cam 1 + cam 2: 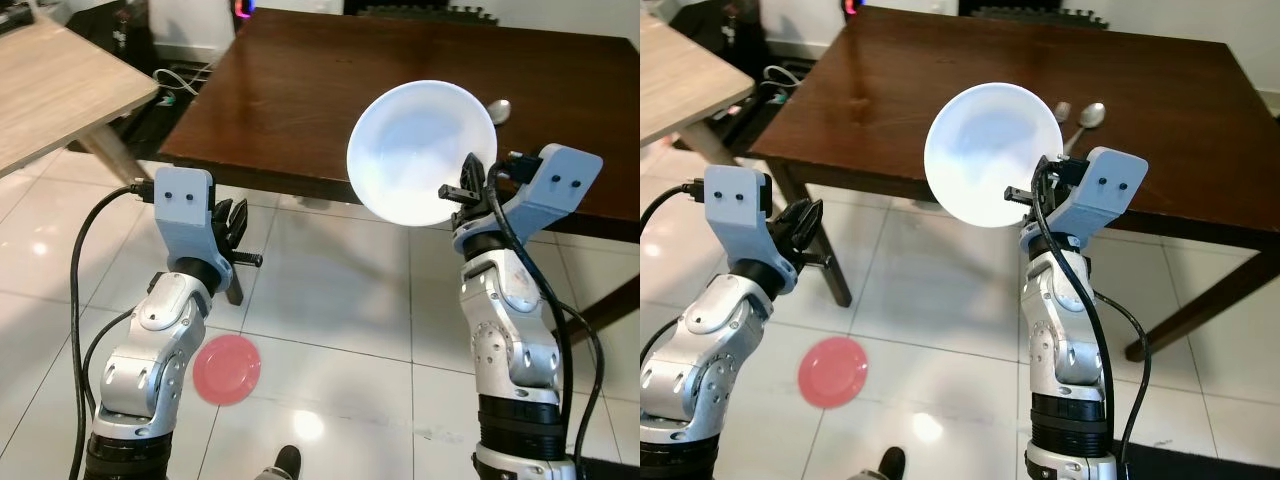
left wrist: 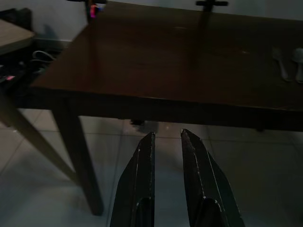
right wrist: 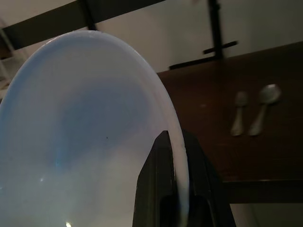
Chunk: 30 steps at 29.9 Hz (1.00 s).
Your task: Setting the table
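A white bowl [image 1: 420,150] is held up on edge in front of the dark wooden table [image 1: 330,80], its face turned toward me. My right gripper [image 1: 463,190] is shut on the bowl's lower right rim; the right wrist view has the rim [image 3: 177,142] pinched between the two black fingers. A spoon [image 1: 1092,114] and a fork [image 1: 1061,110] lie on the table beyond the bowl. My left gripper [image 2: 166,136] hangs below the table's near edge, fingers narrowly apart with nothing between them.
A pink plate [image 1: 227,369] lies on the white tiled floor by my left arm. A light wooden table [image 1: 50,80] stands at the left, with cables [image 1: 180,85] on the floor between the tables. A dark table leg [image 1: 835,270] stands near my left gripper.
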Available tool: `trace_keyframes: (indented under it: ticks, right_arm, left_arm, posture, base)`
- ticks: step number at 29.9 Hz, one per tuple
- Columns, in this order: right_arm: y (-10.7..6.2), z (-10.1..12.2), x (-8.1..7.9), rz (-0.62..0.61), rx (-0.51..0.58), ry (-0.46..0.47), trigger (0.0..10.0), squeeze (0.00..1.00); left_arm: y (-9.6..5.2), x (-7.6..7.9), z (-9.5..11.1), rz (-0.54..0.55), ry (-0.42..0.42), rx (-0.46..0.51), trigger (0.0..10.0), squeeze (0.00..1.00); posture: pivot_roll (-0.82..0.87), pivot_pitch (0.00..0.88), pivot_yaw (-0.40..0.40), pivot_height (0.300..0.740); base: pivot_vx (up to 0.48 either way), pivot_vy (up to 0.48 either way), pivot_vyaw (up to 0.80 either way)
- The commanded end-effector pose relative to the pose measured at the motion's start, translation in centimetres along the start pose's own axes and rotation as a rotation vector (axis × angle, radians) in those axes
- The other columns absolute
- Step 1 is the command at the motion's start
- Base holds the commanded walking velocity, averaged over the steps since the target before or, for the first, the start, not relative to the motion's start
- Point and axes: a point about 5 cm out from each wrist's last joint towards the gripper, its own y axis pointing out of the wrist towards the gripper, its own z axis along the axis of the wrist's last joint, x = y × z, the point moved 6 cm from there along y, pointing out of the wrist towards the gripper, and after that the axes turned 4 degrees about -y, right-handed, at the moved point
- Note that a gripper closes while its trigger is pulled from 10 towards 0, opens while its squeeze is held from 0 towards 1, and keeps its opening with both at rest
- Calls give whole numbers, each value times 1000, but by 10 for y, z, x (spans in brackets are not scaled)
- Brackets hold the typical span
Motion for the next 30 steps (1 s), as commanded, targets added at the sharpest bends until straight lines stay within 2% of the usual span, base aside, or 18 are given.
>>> trace_keyframes:
  ticks: [1, 30]
  right_arm:
    - [-2, 0, -1, 0, 3, 15, 10000, 0]
    - [-2, -2, -3, 8, -2, 29, 10000, 0]
  left_arm:
    - [-1, -4, -9, 12, 8, -35, 10000, 0]
    - [0, -2, -9, 1, 16, -40, 10000, 0]
  posture:
    - [49, 117, 80, 740]
    - [53, 105, 83, 740]
  base:
    - [0, 0, 800]
    - [0, 0, 800]
